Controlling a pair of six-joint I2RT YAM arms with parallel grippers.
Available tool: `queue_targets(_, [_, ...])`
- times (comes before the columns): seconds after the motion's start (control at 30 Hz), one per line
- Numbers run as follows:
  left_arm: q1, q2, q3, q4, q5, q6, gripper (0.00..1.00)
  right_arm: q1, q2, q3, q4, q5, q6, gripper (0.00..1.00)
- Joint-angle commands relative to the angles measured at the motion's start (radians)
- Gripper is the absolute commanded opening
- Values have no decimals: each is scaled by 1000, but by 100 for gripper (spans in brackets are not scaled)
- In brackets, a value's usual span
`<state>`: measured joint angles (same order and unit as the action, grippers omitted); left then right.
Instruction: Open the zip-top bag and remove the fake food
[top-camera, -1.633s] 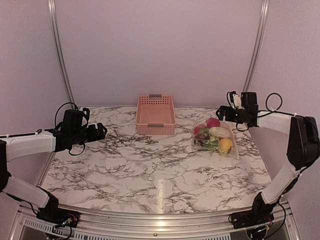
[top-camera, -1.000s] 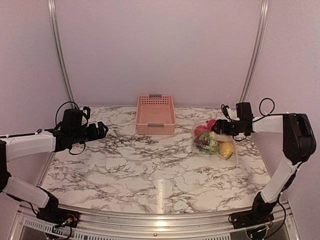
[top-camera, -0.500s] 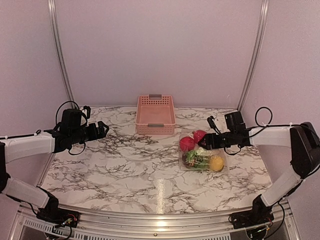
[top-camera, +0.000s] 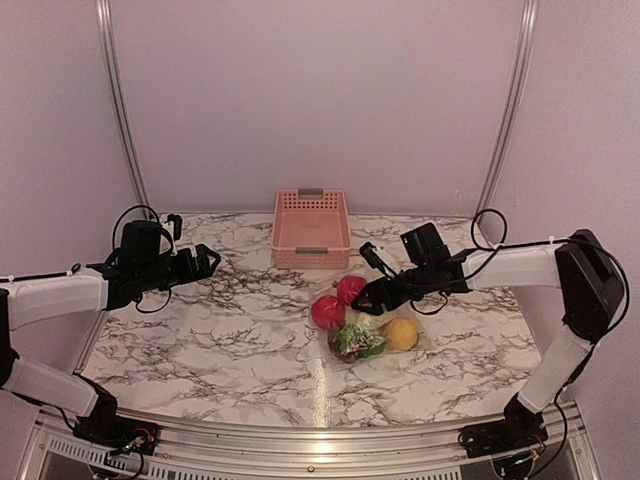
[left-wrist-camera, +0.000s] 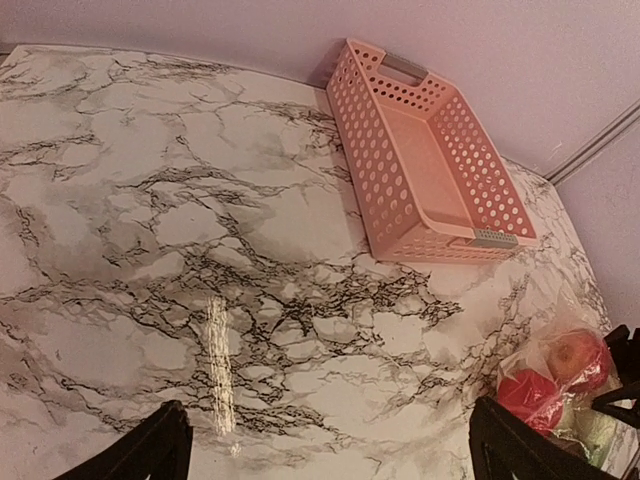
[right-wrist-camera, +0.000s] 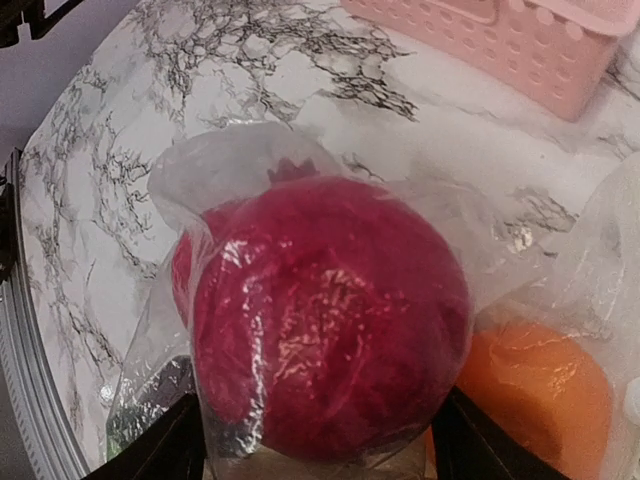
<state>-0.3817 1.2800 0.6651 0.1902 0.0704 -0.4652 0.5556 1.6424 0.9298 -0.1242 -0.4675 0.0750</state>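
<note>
**Top view**
- Counter (top-camera: 200, 340): white marble-pattern sheet with dark veining, glossy, metal rail along the near edge. There is wide bare room left and front of centre.
- Pink basket (top-camera: 311, 228): rigid perforated plastic, rectangular, at the back centre, apart from everything else.
- Zip-top bag (top-camera: 425, 338): clear, floppy and crumpled, lying flat just right of centre, in front of the basket and not touching it.
- Fake food (top-camera: 400, 334): bunched inside the bag, with two red rounds at the left and back, a yellow-orange round at the right, and green leafy and dark bits at the front.
- My right gripper (top-camera: 368, 293): reaches in low from the right and meets the bag's back edge.
- My left gripper (top-camera: 205, 262): hangs over the counter's left side, well apart from the bag.

**Left wrist view**
- My fingers (left-wrist-camera: 150, 450) are spread wide with only bare marble between them.
- The basket shows round holes in its walls and a grey tab at each end.
- The bag peeks in at the lower right corner.

**Right wrist view**
- Thin wrinkled film is stretched over a glossy red piece (right-wrist-camera: 330, 320), with an orange piece (right-wrist-camera: 530, 400) beside it.
- My fingers (right-wrist-camera: 180, 440) press the film from both sides, clamped on the bag around the red piece.
- This close grip is too small to judge from above
</note>
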Motion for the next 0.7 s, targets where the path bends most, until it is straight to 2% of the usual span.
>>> queue_targets(0.0, [-1, -34, -13, 27, 30, -23, 99, 117, 136, 168, -48, -45, -71, 74])
queue_targets(0.23, [18, -57, -39, 41, 85, -54, 99, 247, 357, 495, -136, -65, -188, 75])
queue_targets(0.37, [21, -65, -61, 43, 120, -64, 99, 276, 392, 626, -162, -75, -193, 79])
queue_targets(0.5, [20, -54, -69, 70, 202, -41, 99, 267, 298, 589, -128, -40, -151, 85])
queue_targets(0.57, [9, -37, -58, 82, 272, -6, 99, 250, 226, 510, -91, -28, -115, 89])
queue_targets(0.67, [-34, -17, -36, 79, 275, 33, 99, 198, 109, 364, -30, -24, -24, 91])
